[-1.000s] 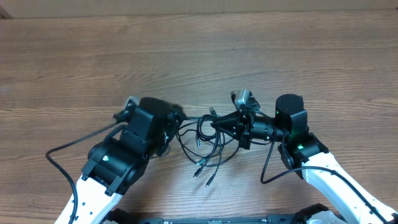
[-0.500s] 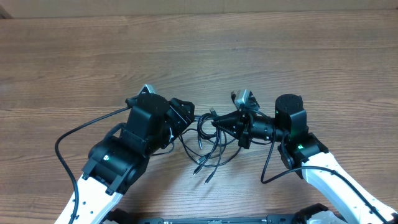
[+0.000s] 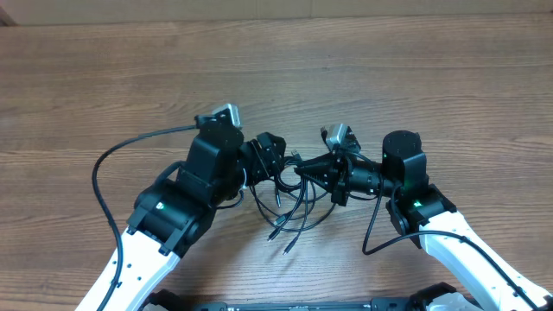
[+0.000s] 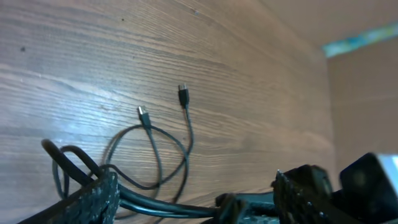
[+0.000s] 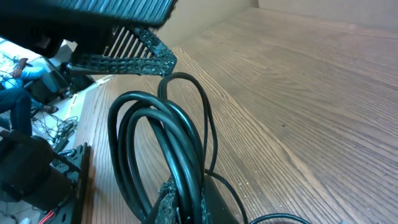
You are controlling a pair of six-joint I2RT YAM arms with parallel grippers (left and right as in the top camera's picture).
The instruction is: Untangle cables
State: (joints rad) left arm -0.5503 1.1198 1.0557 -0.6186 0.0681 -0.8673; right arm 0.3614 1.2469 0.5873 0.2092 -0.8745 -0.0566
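Observation:
The cables (image 3: 286, 204) are thin black cords tangled at the table's middle, with loose plug ends trailing toward the front. My right gripper (image 3: 302, 171) is shut on a bunch of looped cables (image 5: 180, 143), which rise from between its fingers (image 5: 166, 198). My left gripper (image 3: 270, 155) stands open just left of it, its two fingers astride the strands. In the left wrist view the cables (image 4: 168, 202) run across the gap between the fingers (image 4: 93, 200), and two plug ends (image 4: 183, 96) lie on the wood beyond.
The wooden table (image 3: 389, 78) stretches far beyond both arms. A thick black arm cable (image 3: 108, 173) loops out left of the left arm, and another (image 3: 373, 226) hangs beside the right arm. The left gripper's finger (image 5: 143, 55) shows close above the loops.
My left arm has moved right and away from the front edge, bringing its gripper up to the cable loops held by the right gripper. The right arm has stayed still.

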